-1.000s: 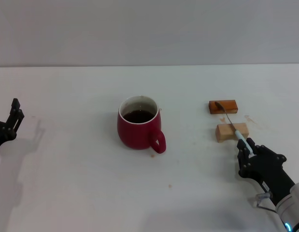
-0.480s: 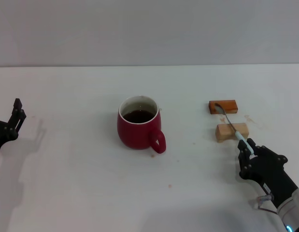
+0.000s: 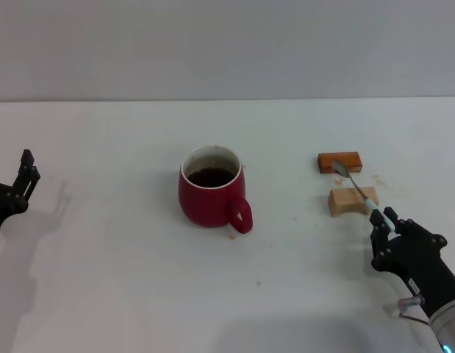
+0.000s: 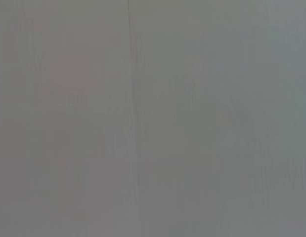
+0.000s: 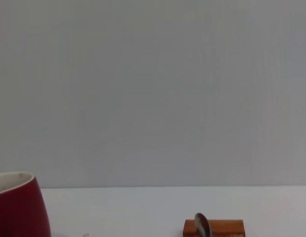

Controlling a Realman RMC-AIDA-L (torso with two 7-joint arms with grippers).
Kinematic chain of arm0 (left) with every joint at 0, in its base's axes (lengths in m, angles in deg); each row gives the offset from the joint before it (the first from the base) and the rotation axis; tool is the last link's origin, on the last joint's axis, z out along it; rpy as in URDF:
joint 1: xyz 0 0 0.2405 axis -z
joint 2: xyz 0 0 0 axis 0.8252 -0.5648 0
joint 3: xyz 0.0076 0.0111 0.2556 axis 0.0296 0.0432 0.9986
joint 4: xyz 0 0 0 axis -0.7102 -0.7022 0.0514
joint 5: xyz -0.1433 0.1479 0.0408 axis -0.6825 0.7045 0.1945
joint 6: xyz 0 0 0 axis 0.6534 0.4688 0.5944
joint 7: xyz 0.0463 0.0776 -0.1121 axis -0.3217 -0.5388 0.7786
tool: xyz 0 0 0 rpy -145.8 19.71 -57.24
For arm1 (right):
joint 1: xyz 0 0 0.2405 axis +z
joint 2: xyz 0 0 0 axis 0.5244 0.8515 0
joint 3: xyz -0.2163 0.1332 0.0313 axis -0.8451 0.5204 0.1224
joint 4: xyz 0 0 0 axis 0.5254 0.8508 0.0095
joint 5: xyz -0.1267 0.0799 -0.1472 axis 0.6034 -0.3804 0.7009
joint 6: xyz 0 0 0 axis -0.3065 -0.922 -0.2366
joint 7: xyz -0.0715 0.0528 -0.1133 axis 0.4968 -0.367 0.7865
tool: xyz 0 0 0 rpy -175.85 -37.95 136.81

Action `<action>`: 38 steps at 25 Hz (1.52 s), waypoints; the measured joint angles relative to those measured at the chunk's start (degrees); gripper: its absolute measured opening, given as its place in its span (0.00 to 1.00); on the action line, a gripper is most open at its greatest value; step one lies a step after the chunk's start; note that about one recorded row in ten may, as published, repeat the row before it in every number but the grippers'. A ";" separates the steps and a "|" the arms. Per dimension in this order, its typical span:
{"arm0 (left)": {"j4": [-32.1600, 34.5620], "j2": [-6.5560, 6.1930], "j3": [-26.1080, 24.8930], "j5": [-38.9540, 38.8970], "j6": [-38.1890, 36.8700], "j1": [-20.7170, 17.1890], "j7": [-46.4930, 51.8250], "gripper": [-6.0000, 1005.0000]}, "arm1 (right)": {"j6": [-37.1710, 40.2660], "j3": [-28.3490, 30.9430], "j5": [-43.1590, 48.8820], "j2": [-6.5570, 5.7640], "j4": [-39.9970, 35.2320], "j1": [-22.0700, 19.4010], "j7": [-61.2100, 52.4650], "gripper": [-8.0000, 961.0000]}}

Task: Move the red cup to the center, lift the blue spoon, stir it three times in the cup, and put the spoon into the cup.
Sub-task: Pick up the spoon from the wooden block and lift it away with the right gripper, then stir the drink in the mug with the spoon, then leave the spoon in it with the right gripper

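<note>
- The right gripper (image 3: 384, 223) sits low at the near right of the worktop (image 3: 117, 294), and its jaws are closed on the pale handle end of the blue spoon (image 3: 357, 190).
- From the jaws the spoon's long axis runs away from the robot and a little toward the centre. The handle passes over the tan wooden block (image 3: 353, 200). The grey bowl hangs just at the orange-brown block (image 3: 339, 161); I cannot tell whether it touches.
- The right wrist view shows the spoon bowl (image 5: 202, 225) upright in front of the orange-brown block (image 5: 214, 228).
- The red cup (image 3: 211, 187) holds dark liquid and stands at mid-worktop, well apart from the spoon, to the robot's left of the jaws, handle toward the near right.
- The right arm is the nearer one. My judgement: the spoon must be carried leftward to the cup's mouth.
- The left gripper (image 3: 21, 182) is parked at the far left edge; whether its jaws are wide or closed cannot be told.
</note>
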 joint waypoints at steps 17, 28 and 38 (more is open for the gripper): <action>0.15 0.00 0.06 0.00 0.00 0.26 0.04 0.81 | 5.26 0.53 0.00 -0.55 2.53 -0.51 4.42 0.15; 0.20 0.00 0.06 0.00 0.09 0.26 0.01 0.81 | 3.31 0.88 -0.43 -6.76 13.05 1.71 4.48 0.15; 0.20 0.00 0.05 -0.01 0.16 0.23 -0.06 0.81 | -6.94 4.50 -0.51 -15.98 28.26 4.39 5.97 0.15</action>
